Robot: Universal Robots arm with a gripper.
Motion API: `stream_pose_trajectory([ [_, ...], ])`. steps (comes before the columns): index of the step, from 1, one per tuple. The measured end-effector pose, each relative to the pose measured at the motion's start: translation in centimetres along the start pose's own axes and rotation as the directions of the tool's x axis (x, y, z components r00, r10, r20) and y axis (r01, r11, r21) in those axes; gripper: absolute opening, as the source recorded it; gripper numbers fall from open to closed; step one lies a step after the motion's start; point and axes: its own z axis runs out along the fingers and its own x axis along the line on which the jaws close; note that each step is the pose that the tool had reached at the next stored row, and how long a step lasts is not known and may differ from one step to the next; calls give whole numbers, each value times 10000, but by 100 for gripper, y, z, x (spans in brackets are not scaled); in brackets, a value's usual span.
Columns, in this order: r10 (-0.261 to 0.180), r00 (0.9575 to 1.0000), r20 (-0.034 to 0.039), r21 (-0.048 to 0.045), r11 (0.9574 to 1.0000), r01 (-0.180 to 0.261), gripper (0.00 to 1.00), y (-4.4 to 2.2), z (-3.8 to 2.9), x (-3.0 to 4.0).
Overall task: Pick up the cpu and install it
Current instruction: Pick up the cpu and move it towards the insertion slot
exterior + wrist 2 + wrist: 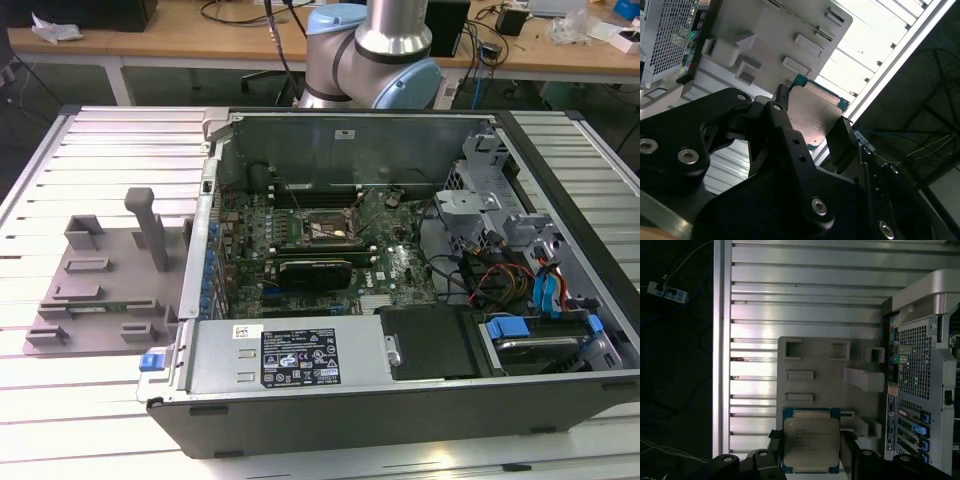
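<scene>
Exterior view's left: grey plastic tray with raised blocks [100, 290] on the silver slatted metal table [60, 400]; centre to the exterior view's right: open grey desktop computer case [420, 400], black rectangular socket frame [318, 228] on its motherboard, nothing seated there that I can make out

Both wrist views: the cpu [811, 440] [815, 112], a small flat square chip, is off the tray and carried in the black two-finger gripper [811, 452] [812, 132], with the tray beyond it; fingers [849, 447] pinch it across two opposite edges

Handling, by judgement: light, thin and stiff; smooth lid likely slippery; underside contacts fragile, so the side edges are the right hold, kept level, little squeeze

Looks: silvery-white metal top plate with faint print, narrow green board rim showing round it
</scene>
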Motion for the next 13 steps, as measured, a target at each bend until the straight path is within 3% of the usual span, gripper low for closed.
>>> stream_pose_trajectory([
  [5,0,10000,1,0,10000,0,55,-3,-93,-2],
  [9,0,10000,0,0,10000,0,55,-7,-238,-6],
  [13,0,10000,0,0,10000,0,55,-9,-303,-8],
])
